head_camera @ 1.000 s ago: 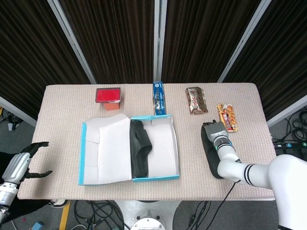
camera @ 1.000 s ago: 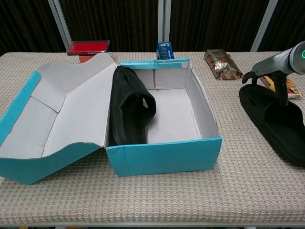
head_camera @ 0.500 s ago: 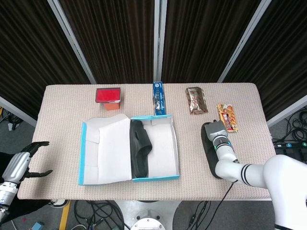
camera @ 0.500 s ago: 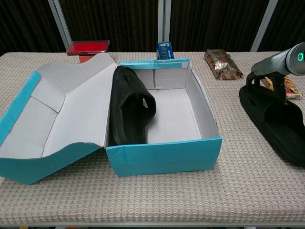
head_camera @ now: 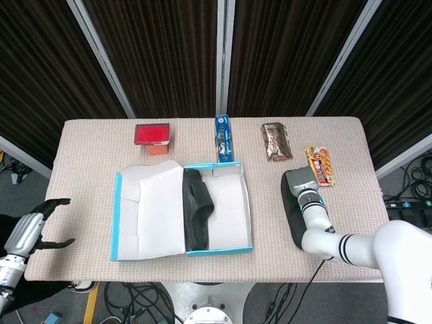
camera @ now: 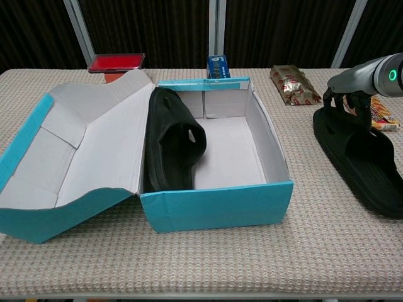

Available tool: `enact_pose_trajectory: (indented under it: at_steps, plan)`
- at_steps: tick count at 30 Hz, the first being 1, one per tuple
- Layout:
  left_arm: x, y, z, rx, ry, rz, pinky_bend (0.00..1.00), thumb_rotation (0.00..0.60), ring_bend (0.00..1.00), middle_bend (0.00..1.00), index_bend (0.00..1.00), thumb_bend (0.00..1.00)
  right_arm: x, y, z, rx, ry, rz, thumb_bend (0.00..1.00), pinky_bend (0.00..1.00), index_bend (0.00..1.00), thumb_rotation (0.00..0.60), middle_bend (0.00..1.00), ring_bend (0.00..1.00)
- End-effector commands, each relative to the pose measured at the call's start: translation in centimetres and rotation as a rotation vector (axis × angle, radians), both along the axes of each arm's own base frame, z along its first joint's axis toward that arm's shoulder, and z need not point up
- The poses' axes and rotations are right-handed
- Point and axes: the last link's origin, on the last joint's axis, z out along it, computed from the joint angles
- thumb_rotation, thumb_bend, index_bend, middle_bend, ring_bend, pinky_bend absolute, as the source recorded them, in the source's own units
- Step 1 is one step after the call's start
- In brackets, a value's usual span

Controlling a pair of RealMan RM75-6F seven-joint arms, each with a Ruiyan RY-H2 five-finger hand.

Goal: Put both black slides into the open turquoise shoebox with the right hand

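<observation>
The open turquoise shoebox [head_camera: 219,250] [camera: 217,204] stands mid-table, its lid [head_camera: 148,212] folded out to the left. One black slide [head_camera: 197,208] [camera: 173,141] leans on its side against the box's left inner wall. The second black slide [head_camera: 290,219] [camera: 359,154] lies flat on the table right of the box. My right hand [head_camera: 300,183] [camera: 354,82] is over this slide's far end, fingers curled down onto it and gripping it. My left hand [head_camera: 30,229] hangs open off the table's near left corner.
Along the far edge lie a red box [head_camera: 151,135], a blue packet [head_camera: 223,138], a brown snack bag [head_camera: 276,142] [camera: 295,85] and an orange snack bar [head_camera: 320,164] just beyond my right hand. The box's right half has a bare floor.
My right hand has shifted toward the slide's far end, and the slide has slid slightly left and away with it. The left hand and the box have not moved.
</observation>
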Motion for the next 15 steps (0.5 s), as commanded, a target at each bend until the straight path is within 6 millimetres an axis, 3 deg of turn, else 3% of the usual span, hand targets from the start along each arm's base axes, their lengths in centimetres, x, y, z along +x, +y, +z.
enact_pose_trajectory:
  at_steps: [1, 9, 15]
  plan:
    - [0.0, -0.1, 0.0, -0.002, 0.002, -0.002, 0.18, 0.600, 0.12, 0.22, 0.18, 0.04, 0.0, 0.0, 0.1, -0.014, -0.016, 0.005, 0.10, 0.45, 0.42, 0.600, 0.40, 0.29]
    - [-0.1, -0.2, -0.1, -0.006, 0.007, -0.002, 0.18, 0.600, 0.12, 0.22, 0.18, 0.04, 0.1, -0.1, 0.7, -0.043, -0.078, 0.009, 0.13, 0.52, 0.47, 0.600, 0.44, 0.34]
    - [0.0, -0.3, -0.1, -0.005, 0.009, -0.008, 0.18, 0.600, 0.12, 0.22, 0.18, 0.04, 1.0, -0.2, 2.3, -0.089, -0.214, 0.005, 0.18, 0.56, 0.51, 0.600, 0.47, 0.37]
